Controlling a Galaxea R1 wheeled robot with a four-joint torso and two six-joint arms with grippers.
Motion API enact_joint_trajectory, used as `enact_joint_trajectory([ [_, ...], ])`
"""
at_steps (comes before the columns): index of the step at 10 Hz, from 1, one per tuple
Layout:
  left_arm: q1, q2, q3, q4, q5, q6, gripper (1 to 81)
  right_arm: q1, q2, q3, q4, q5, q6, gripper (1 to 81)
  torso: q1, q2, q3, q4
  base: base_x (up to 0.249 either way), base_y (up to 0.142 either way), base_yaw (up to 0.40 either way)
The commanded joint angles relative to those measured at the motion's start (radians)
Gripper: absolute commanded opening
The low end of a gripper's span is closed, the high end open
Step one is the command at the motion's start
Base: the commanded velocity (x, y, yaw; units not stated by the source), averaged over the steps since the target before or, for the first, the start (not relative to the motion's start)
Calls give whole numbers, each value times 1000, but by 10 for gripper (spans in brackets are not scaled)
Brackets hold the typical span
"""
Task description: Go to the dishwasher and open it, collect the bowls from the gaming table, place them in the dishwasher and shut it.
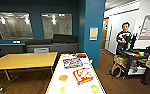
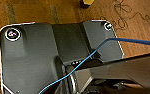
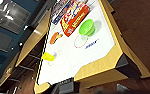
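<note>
The gaming table (image 1: 56,78) with its white top and yellow edges runs away from me just below the head camera. On it lie an orange bowl (image 1: 63,77), a green bowl (image 1: 94,88) and a pale yellow-green bowl (image 1: 62,89), beside two colourful board game boxes (image 1: 82,75). The right wrist view has the same table's near corner (image 3: 108,65) close by, with the green bowl (image 3: 87,27), the orange bowl (image 3: 55,37) and a yellow bowl (image 3: 48,57) on the white top. The dishwasher is out of view.
A plain yellow-wood table (image 1: 23,60) stands to the left, with a dark counter (image 1: 51,46) behind it. A teal pillar (image 1: 91,32) rises past the table's far end. At the right a person (image 1: 123,37) stands behind a black cart (image 1: 133,62). Wood floor (image 2: 66,12) lies below.
</note>
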Motion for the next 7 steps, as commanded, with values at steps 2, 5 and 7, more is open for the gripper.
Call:
enact_joint_trajectory([
  [2, -51, 0, 5, 1, 41, 0, 811, 275, -74, -53, 68, -207, 8, 811, 0, 0, 0, 0, 0, 0, 0],
  [5, -51, -3, 5, 0, 41, 0, 811, 356, -8, -102, 70, -281, 9, 811, 0, 0, -70, 0, 0, 0, 0],
  [7, -51, -7, 3, -2, 41, -2, 811, 417, 17, -120, 70, -323, 34, 811, 0, 0, -113, 0, 0, 0, 0],
])
